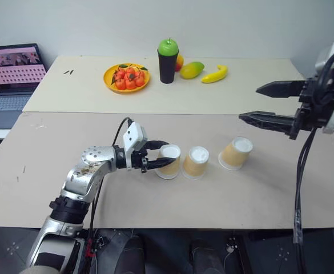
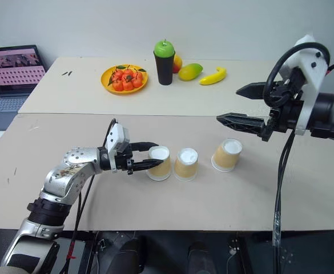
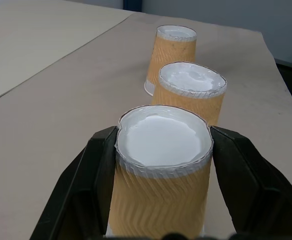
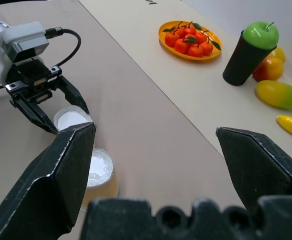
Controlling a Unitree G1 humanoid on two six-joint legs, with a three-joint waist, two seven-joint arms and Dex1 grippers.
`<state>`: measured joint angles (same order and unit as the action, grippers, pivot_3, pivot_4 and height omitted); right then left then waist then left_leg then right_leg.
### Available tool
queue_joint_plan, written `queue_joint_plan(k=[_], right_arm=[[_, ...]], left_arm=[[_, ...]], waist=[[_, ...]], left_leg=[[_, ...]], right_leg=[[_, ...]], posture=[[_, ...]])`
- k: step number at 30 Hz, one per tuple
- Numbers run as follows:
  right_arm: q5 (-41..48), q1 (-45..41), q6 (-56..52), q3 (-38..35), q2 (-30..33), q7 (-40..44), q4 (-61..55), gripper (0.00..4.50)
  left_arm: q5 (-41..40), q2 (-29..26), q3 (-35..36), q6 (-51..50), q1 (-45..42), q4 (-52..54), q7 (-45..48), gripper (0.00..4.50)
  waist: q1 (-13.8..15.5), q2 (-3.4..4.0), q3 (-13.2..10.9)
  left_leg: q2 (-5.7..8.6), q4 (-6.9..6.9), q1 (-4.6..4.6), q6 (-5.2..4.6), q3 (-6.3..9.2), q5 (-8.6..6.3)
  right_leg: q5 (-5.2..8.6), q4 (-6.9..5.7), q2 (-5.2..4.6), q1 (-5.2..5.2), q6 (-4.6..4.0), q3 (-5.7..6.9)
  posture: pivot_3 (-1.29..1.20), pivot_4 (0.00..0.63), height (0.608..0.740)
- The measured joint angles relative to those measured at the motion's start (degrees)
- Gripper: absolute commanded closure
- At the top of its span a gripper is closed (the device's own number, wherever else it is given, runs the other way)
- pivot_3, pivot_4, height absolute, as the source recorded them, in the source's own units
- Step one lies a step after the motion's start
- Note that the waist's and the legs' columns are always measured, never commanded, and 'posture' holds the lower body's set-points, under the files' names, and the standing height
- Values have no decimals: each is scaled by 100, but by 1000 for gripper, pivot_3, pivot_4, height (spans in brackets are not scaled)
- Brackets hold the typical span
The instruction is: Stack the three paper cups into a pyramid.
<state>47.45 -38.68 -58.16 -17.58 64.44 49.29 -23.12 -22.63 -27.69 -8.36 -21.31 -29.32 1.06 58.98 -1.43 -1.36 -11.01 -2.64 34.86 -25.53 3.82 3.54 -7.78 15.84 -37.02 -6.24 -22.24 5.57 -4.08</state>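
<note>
A pale beige tabletop point(image 1: 155, 205) made of two boards butted together runs up to a plain light wall, with an open laptop point(image 1: 12, 80) at the far left edge. At the back of the table, well away from both pincers, sit an orange plate of small red-orange fruit point(image 1: 127, 77), a tall black cup point(image 1: 167, 65) topped with a green apple point(image 1: 168, 47), a mango point(image 1: 192, 69) and a banana point(image 1: 214, 74). Near the front, the three paper cups stand upside down in a loose row, none yet raised onto another. The left gripper point(image 1: 157, 157) reaches in level from the left and is closed around the left cup point(image 1: 169, 161), one black finger on each side of its tan ribbed wall, as the left wrist view shows close up. That cup looks to rest on the table, though its foot is hidden. Just beyond the pincer's tips stands the middle cup point(image 1: 196, 162), almost touching the held one, and farther along the same line the right cup point(image 1: 236, 153) sits apart. The right gripper point(image 1: 258, 104) hovers high above the table, beyond and to the right of the right cup, with its two fingers spread wide and nothing between them. By my reading the pyramid is hardly begun: two cups stand nearly side by side as a possible base, but one of them is in the pincer, and no cup is on top. What remains is to settle a two-cup base and set the third cup across their upturned bottoms.
</note>
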Motion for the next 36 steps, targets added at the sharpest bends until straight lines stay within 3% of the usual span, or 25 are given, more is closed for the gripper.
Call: queue_joint_plan(k=[1,3,4,5,7,20,30,33,36], right_arm=[[16,40,0,-42,20,4,-8,0],[42,125,0,-108,40,7,-6,0],[55,157,0,-123,44,7,-6,0],[60,172,0,-125,48,7,-7,0],[80,187,0,-130,57,5,-10,0],[122,188,-2,-146,135,-101,-96,0],[115,176,3,-109,137,-56,9,0],[111,176,6,-98,137,-16,21,0],[98,176,20,-49,136,49,62,0]], left_arm=[[13,21,0,13,-2,-16,8,1965],[29,50,0,42,-2,-40,15,1059],[42,64,-2,67,-2,-56,28,977],[67,74,-18,86,-1,-71,30,523],[115,128,-78,109,6,-127,30,39],[155,322,-32,78,-33,-196,1,39],[-468,570,717,-571,-1123,-187,-609,39],[-578,460,1069,-694,-1441,-175,-865,39],[-665,99,1110,-885,-1069,13,-745,39]], waist=[[13,0,0],[35,0,0],[41,0,0],[44,0,0],[46,0,0],[46,0,0],[53,0,0],[27,0,0],[-64,2,1]], left_leg=[[0,1,0,0,0,0],[0,2,1,0,0,0],[0,1,1,0,0,0],[0,1,1,0,0,0],[0,1,0,0,0,0],[0,0,0,0,0,0],[0,3,-1,0,1,0],[1,1,0,-1,0,0],[0,-9,2,-2,0,-1]], right_leg=[[0,0,0,1,0,0],[0,0,0,1,0,0],[0,-1,0,1,0,0],[0,-1,0,0,0,0],[0,-1,0,-1,0,0],[0,0,0,-1,0,0],[0,-1,0,-1,1,1],[0,1,0,0,2,0],[2,0,0,-2,1,-1]], posture=[[0,150,735],[0,150,735],[0,150,735],[0,150,735],[0,150,735],[0,150,735],[0,150,735],[0,150,735],[0,150,735]])
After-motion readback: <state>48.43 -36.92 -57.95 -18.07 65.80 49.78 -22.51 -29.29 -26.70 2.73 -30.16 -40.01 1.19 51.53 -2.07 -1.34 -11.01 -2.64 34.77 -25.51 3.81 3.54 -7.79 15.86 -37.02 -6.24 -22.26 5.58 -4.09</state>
